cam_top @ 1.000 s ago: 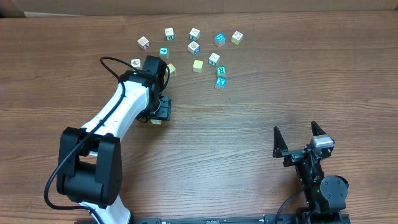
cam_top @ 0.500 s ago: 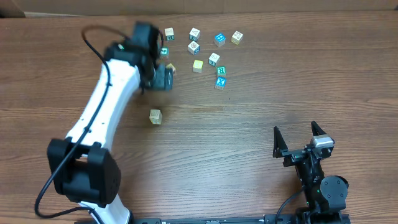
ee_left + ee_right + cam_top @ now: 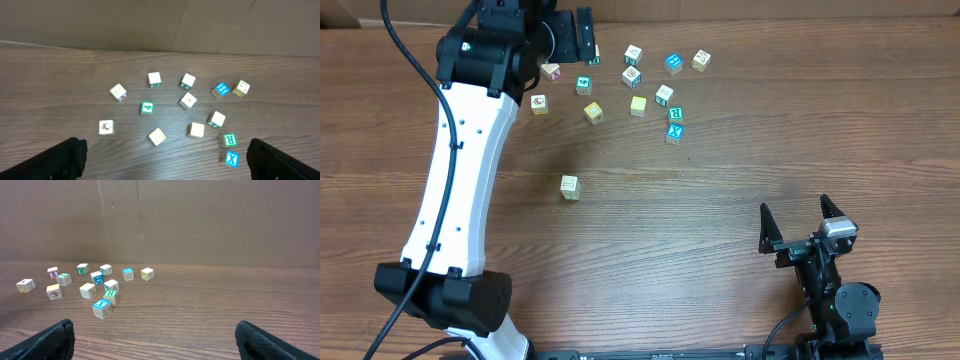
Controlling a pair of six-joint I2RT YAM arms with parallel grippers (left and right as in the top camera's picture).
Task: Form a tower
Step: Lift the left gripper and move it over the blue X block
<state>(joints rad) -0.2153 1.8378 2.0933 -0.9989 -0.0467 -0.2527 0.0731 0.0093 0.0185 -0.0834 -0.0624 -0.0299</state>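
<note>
Items on the wooden table (image 3: 750, 160): two grippers and fourteen single cubes.

Nearest the robot's base, the right gripper (image 3: 794, 206) sits low at the near edge. Its jaws are spread fully wide, with nothing between them and nothing touched.

Farther out, on the left half, one lone cube (image 3: 569, 186) rests pale face up, well apart from everything else.

Beyond mid-table a single cube stands at the near right corner of the cluster. A teal face with a white X points straight up, and cream wood shows below it.

A green R cube (image 3: 674, 114) sits just behind that cube. The remaining eleven loose cubes (image 3: 638, 104) are scattered beyond and to the left.

Farthest out, the left gripper (image 3: 580, 35) hangs above the cluster's far left edge. Its jaws are wide apart, holding nothing and touching nothing.
</note>
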